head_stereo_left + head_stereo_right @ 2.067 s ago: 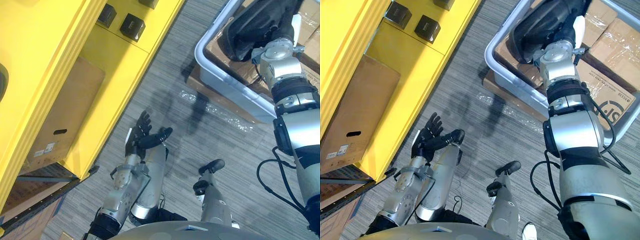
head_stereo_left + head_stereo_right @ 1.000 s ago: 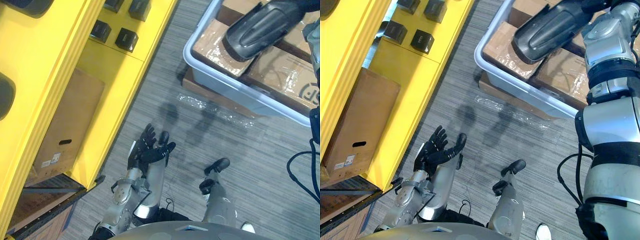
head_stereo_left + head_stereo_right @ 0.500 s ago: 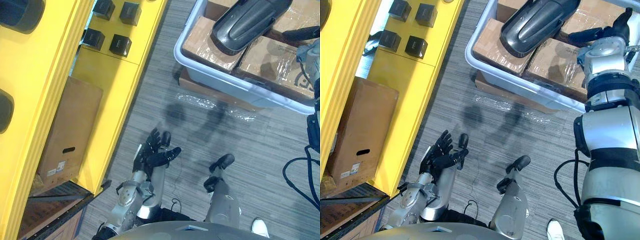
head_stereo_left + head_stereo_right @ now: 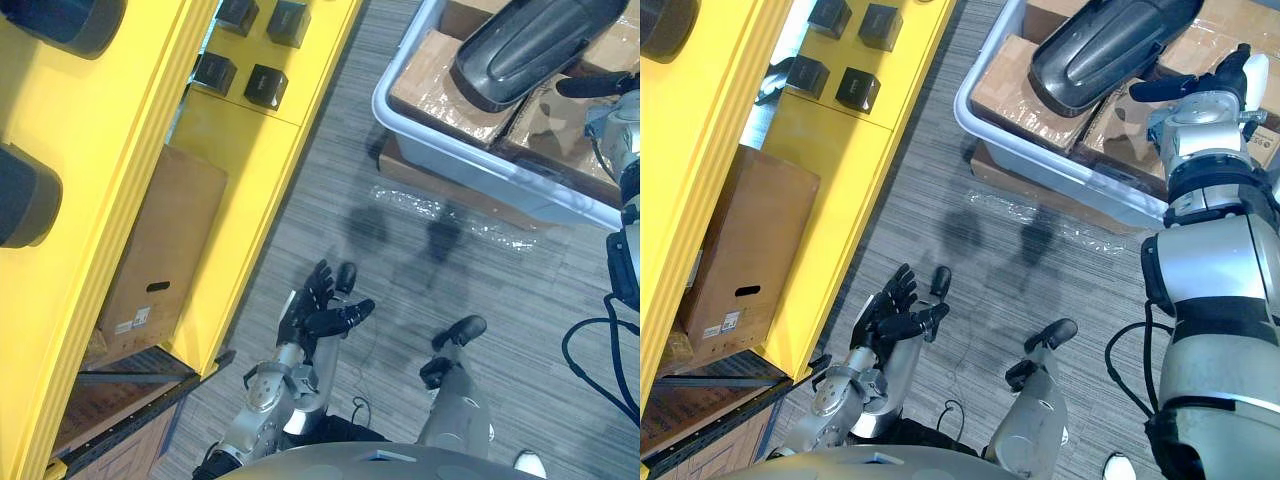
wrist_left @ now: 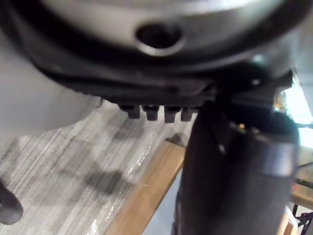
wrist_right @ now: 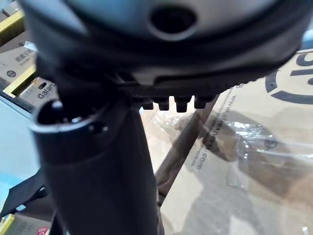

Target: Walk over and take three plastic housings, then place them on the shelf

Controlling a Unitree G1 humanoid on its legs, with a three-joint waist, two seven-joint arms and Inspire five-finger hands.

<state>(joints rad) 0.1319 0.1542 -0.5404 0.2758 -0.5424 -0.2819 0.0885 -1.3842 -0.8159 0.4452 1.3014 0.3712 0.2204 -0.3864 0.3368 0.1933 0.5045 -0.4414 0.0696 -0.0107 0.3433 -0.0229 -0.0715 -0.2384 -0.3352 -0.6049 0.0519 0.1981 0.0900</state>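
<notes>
One yellow shelf unit (image 4: 100,200) down the robot's left side, above grey striped carpet (image 4: 330,190). Next in size, a pale grey plastic tote (image 4: 450,160) at upper right, set on a wooden pallet (image 4: 400,168) and packed with film-wrapped cardboard boxes (image 4: 430,85). On the shelf's lower ledge, a brown cardboard carton (image 4: 155,255) with a hand slot in its face. On top of the boxes inside the tote, one long dark plastic housing (image 4: 535,45), lying slantwise, smooth curved back uppermost, not held by either hand. At the shelf's upper levels, two dark rounded parts (image 4: 25,195), both cut off by the edge of the view and too partial to identify. Right hand (image 4: 1180,88) reaching over the boxes in the tote, fingers straight and pointing at the housing's lower edge, black thumb stretched toward the housing, white cover on the back of the hand; fingertips just beside the housing, contact impossible to judge. Left hand (image 4: 318,312) low over the carpet near the shelf's base, palm up, fingers spread, empty. Four small black cubes (image 4: 265,87) in two pairs on the shelf's yellow ledge. Smallest, a crumpled strip of clear film (image 4: 450,215) on the carpet beside the pallet.
</notes>
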